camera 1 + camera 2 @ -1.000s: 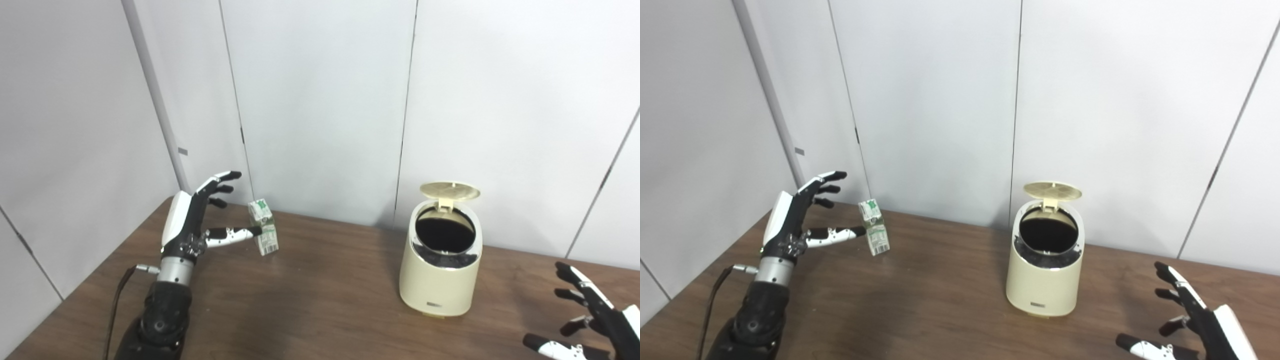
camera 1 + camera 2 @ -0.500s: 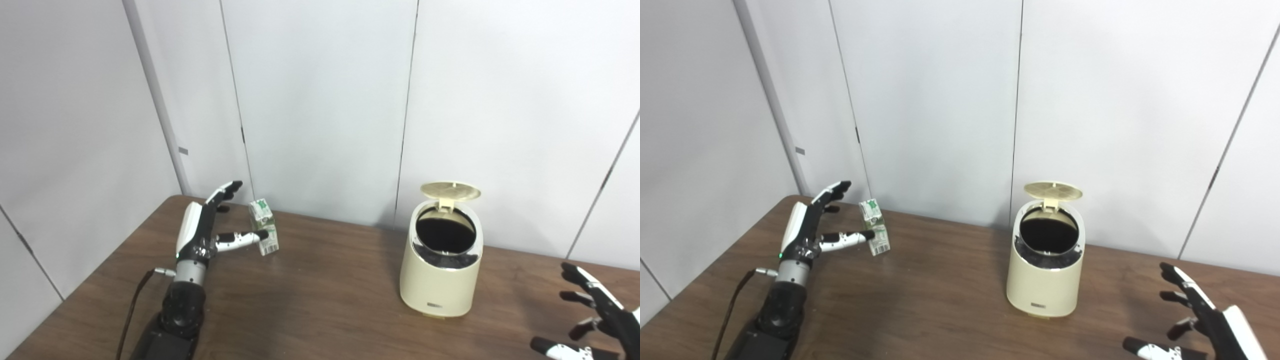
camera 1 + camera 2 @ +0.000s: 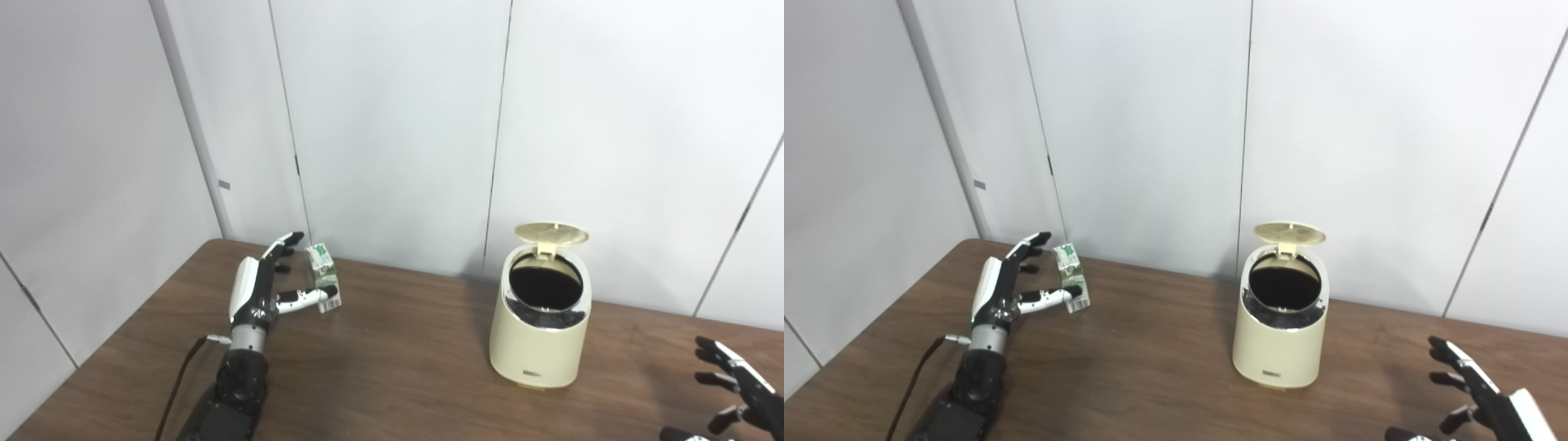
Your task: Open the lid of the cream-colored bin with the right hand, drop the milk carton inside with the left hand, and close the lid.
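Where frame cuts it, right hand (image 3: 1488,401) spreads.

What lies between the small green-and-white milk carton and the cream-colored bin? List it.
Nothing: only bare brown wooden table separates the milk carton from the bin, shown in both eye views.

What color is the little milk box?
The milk carton is white with green print, clearest in the left eye view.

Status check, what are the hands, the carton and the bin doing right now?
Left hand open, around milk carton, no grip yet. Right hand open, clear of bin. Lid up. Path to the bin unobstructed.
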